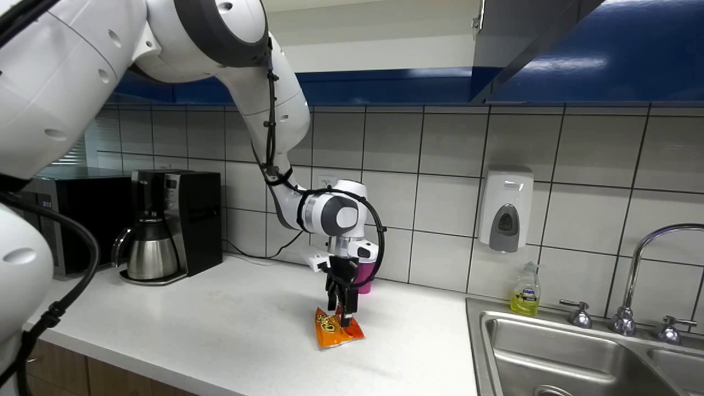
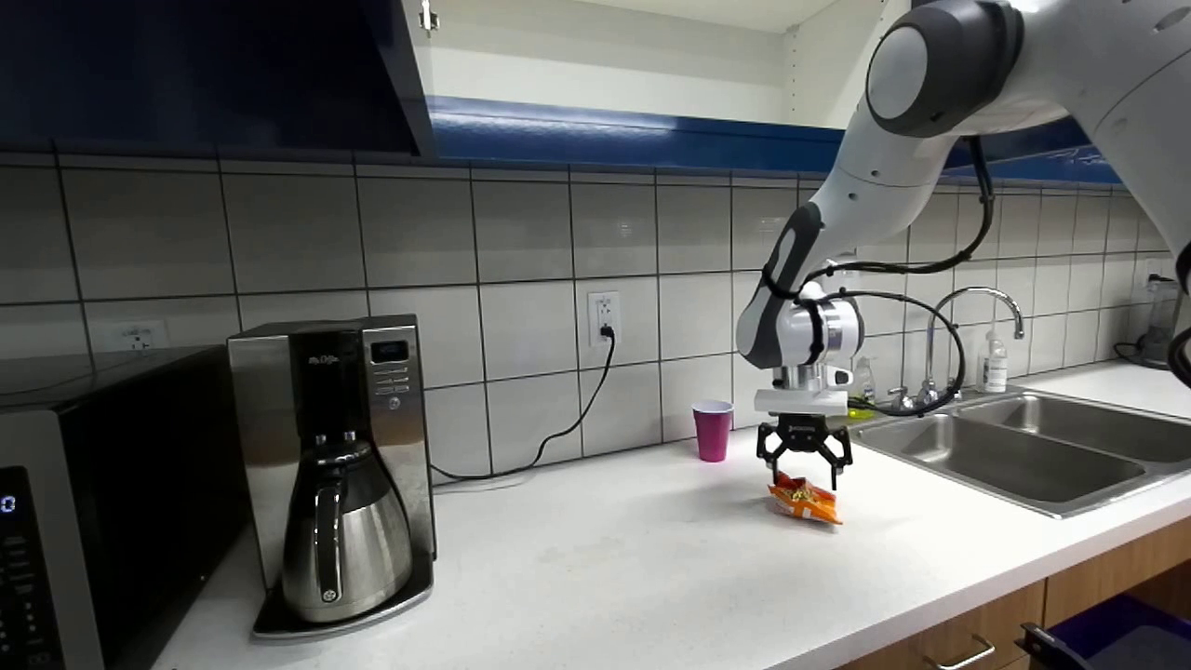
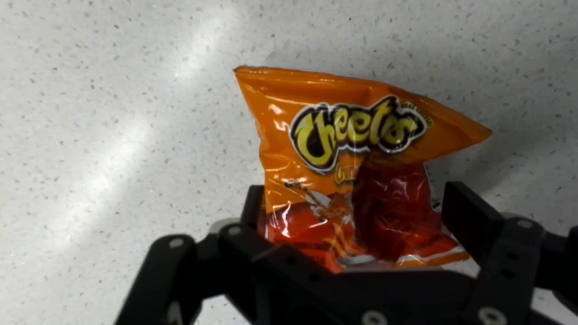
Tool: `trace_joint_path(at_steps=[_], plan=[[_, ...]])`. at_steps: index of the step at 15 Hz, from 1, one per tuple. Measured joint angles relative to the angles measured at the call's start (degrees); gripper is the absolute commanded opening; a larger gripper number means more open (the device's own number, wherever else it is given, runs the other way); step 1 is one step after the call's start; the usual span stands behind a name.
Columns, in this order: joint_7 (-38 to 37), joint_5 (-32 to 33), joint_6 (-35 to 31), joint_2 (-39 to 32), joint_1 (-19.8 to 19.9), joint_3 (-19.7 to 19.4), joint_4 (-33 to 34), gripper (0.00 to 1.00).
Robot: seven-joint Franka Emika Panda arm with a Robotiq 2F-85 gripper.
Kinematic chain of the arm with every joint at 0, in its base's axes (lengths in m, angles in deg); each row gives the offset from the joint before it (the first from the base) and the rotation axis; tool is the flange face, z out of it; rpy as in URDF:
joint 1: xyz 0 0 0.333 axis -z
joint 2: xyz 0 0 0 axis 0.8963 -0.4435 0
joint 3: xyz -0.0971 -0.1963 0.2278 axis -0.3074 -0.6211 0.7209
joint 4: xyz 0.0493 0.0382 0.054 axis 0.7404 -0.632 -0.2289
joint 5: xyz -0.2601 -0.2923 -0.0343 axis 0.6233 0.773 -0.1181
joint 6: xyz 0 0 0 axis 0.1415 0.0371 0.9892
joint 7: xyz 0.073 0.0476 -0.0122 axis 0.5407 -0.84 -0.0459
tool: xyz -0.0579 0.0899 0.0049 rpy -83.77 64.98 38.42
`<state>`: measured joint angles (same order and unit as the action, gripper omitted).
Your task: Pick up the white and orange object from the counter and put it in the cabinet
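An orange and red Cheetos bag (image 1: 328, 335) lies crumpled on the white counter (image 1: 220, 313); it also shows in an exterior view (image 2: 808, 504). In the wrist view the bag (image 3: 311, 189) has its logo facing up, and its lower end lies between the fingers. My gripper (image 3: 354, 216) points down with fingers wide apart, one on each side of the bag. The left finger looks very near the bag's edge; I cannot tell if it touches. The gripper also shows in both exterior views (image 1: 339, 317) (image 2: 805, 484). The cabinet (image 1: 379, 87) above has a blue lower edge and stands open (image 2: 633, 130).
A magenta cup (image 2: 713, 433) stands behind the gripper near the tiled wall. A coffee maker (image 2: 349, 484) and a microwave (image 2: 112, 484) stand along the counter. A steel sink (image 1: 477, 352), faucet (image 1: 632, 275) and soap bottle (image 1: 526, 294) are on the opposite side. Raised cabinet doors (image 1: 616, 55) hang overhead.
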<state>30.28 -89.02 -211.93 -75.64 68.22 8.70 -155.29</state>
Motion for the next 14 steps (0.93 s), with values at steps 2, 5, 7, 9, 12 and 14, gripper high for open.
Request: trace_joint_path(at_steps=[2, 5, 7, 9, 12, 14], plan=[[0.0, 0.0, 0.0, -0.3, 0.0, 0.0, 0.2, 0.85], [-0.1, 0.0, 0.0, -0.7, -0.1, 0.0, 0.5, 0.58], [-0.1, 0.0, 0.0, -0.8, -0.2, 0.0, 0.7, 0.42], [-0.1, 0.0, 0.0, -0.9, -0.2, 0.0, 0.9, 0.26], [-0.1, 0.0, 0.0, -1.2, -0.3, 0.0, 1.3, 0.02], [-0.1, 0.0, 0.0, -1.2, -0.3, 0.0, 1.5, 0.0]])
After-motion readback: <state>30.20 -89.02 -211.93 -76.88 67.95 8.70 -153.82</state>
